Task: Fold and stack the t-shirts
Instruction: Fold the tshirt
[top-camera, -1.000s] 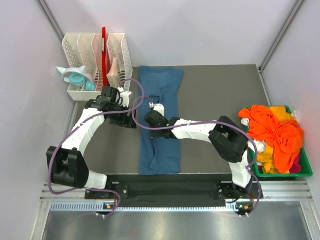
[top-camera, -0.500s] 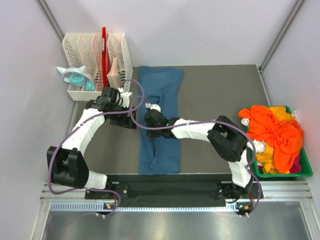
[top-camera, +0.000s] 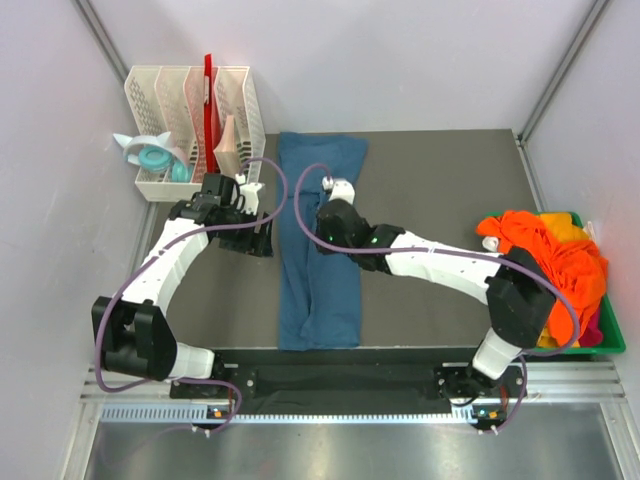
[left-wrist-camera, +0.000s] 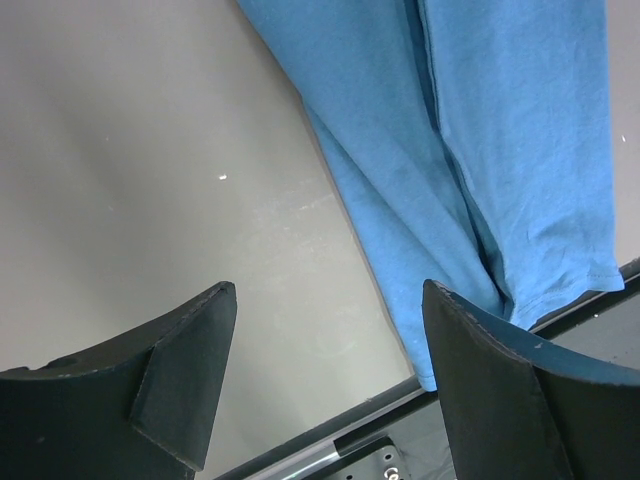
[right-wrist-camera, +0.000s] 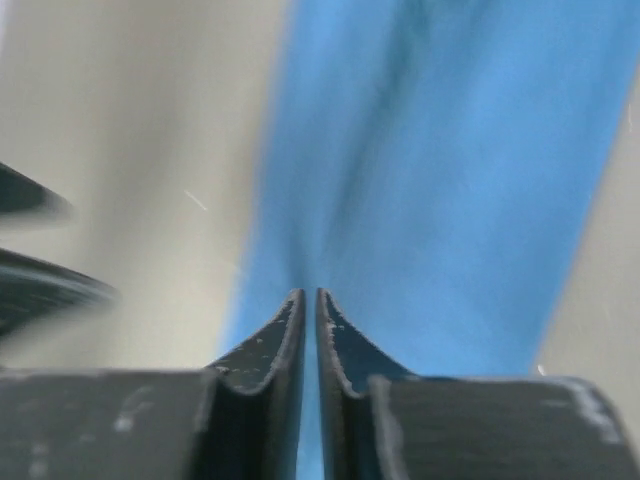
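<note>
The teal-blue t-shirt (top-camera: 316, 290) lies as a long narrow strip down the middle of the table, folded lengthwise. It also shows in the left wrist view (left-wrist-camera: 480, 130) and the right wrist view (right-wrist-camera: 450, 150). My left gripper (top-camera: 262, 238) is open and empty over bare table, just left of the shirt's left edge (left-wrist-camera: 328, 290). My right gripper (top-camera: 325, 238) is shut and hovers over the shirt's middle, with nothing between its fingers (right-wrist-camera: 311, 295). Orange t-shirts (top-camera: 545, 265), with bits of yellow and magenta, are piled at the right.
The orange pile sits in a green bin (top-camera: 560, 348) at the table's right edge, and my right elbow is over it. A white file rack (top-camera: 195, 110) and teal-and-white cat-ear headphones stand at the far left.
My right gripper has moved from the shirt's left edge to the right and farther back, and its elbow has swung right over the bin. The left arm has not moved.
</note>
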